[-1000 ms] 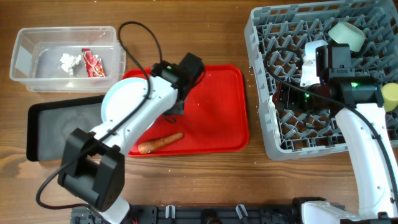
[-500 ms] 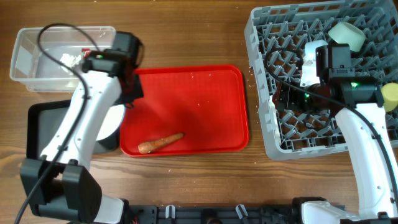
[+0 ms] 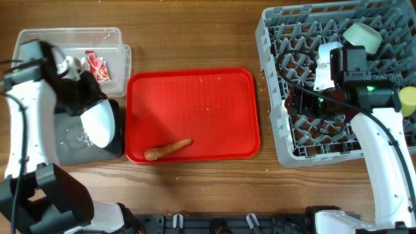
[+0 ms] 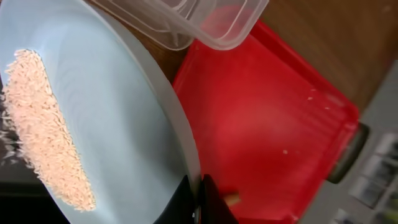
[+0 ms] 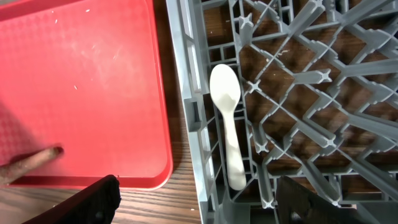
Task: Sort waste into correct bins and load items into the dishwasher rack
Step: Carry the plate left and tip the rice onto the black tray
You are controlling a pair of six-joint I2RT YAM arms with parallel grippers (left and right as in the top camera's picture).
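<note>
Left gripper (image 4: 196, 185) clamps the plate (image 3: 99, 123) rim — plate tilts over the black tray (image 3: 68, 151), frame left, rice (image 4: 43, 130) opposite the grip.

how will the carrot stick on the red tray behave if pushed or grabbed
The carrot stick looks round and tapered, so it would probably roll on the smooth red tray. It lies straight, so likely stiff.

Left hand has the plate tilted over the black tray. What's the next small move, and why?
Probably tip the pale blue plate a little steeper over the black tray. The left hand grips the plate's rim, a band of rice lies on its face, and only a few grains show in the tray.
</note>
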